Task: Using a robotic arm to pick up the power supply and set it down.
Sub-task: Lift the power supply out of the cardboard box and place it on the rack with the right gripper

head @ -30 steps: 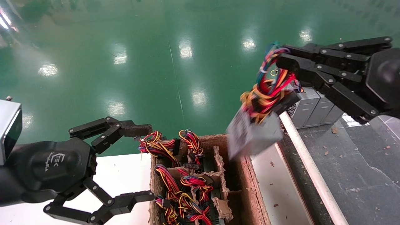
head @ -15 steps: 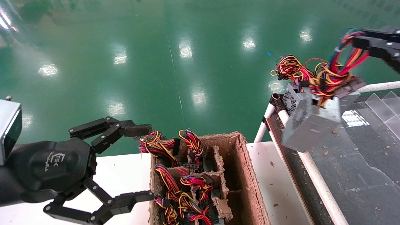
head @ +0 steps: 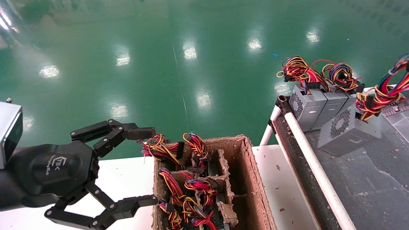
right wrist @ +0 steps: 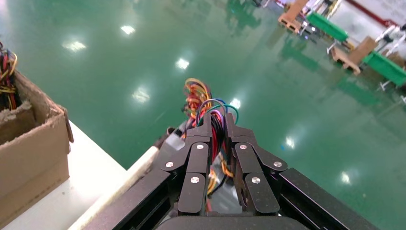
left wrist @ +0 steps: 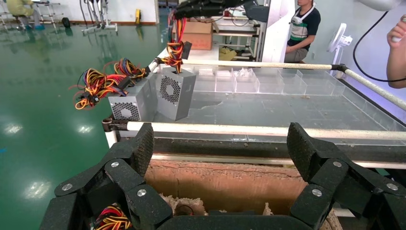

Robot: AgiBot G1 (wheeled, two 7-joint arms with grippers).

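Note:
The power supply, a grey box with a honeycomb grille, hangs tilted by its wire bundle over the dark belt surface, just in front of the row of similar boxes. My right gripper is shut on those red, yellow and black wires; in the head view it lies almost wholly past the right edge. The left wrist view shows the power supply low beside the row; whether it touches the surface I cannot tell. My left gripper stands open and holds nothing, left of the cardboard box.
A cardboard box with dividers holds several wired units on the white table. A white rail edges the belt. Grey boxes stand in a row at its far end. Clear trays and a person lie beyond.
The right gripper has carried the power supply rightward from above the cardboard box, across the white rail, to low over the dark belt. The left arm has not moved.

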